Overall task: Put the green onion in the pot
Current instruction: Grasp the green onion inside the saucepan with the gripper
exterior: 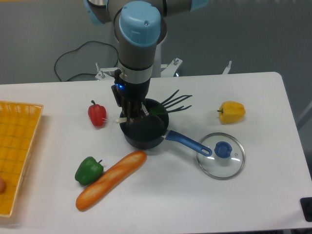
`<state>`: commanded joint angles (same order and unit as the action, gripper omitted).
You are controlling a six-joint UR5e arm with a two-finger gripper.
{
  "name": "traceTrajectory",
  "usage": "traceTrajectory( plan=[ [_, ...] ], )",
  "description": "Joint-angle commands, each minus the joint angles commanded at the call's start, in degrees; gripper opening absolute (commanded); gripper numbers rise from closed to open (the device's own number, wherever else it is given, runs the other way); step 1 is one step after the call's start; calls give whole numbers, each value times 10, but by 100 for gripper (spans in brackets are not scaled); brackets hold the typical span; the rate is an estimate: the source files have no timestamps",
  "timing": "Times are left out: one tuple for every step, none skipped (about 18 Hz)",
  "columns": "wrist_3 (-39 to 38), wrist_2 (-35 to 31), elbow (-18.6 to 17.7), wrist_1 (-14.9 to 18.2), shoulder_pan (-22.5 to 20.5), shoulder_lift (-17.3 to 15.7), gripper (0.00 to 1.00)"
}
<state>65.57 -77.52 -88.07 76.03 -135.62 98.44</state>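
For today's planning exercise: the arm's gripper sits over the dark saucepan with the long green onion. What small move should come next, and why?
Probably lower straight down and open the gripper. The long thin green onion stretches over the small dark blue-black saucepan, its white tip by the fingers over the left rim and its dark leaves splayed past the right rim. Whether the fingers are clamped on it cannot be told.

dark pot (146,139); yellow pepper (232,112); red pepper (97,114)

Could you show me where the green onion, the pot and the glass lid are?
green onion (179,101), fixed camera, on its dark leaves sticking out past the pot.
pot (146,135), fixed camera, on its dark side wall.
glass lid (223,149), fixed camera, on its blue knob.
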Motion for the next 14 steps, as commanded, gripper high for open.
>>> traceTrajectory(
  plan=[
    [-2, 0, 0, 0, 0, 0, 0],
    [-3, -1, 0, 0, 0, 0, 0],
    [-3, -1, 0, -1, 1, 2, 0],
    [-4, 0, 0, -5, 1, 3, 0],
    [-4, 1, -1, -13, 3, 4, 0],
    [-4, 2, -2, -14, 4, 4, 0],
    [-4, 2, -4, -14, 3, 3, 0],
    [-4, 2, -5, -15, 4, 3, 0],
    [-6, 2, -5, -15, 4, 3, 0],
    [-12, 2, -5, -15, 4, 3, 0],
    [-21, 2, -5, -15, 5, 3, 0],
    [-25, 2, -6, -15, 7, 3, 0],
    [-26, 2, -6, -15, 12, 4, 0],
    [-27, 2, -6, -15, 16, 4, 0]
  ],
)
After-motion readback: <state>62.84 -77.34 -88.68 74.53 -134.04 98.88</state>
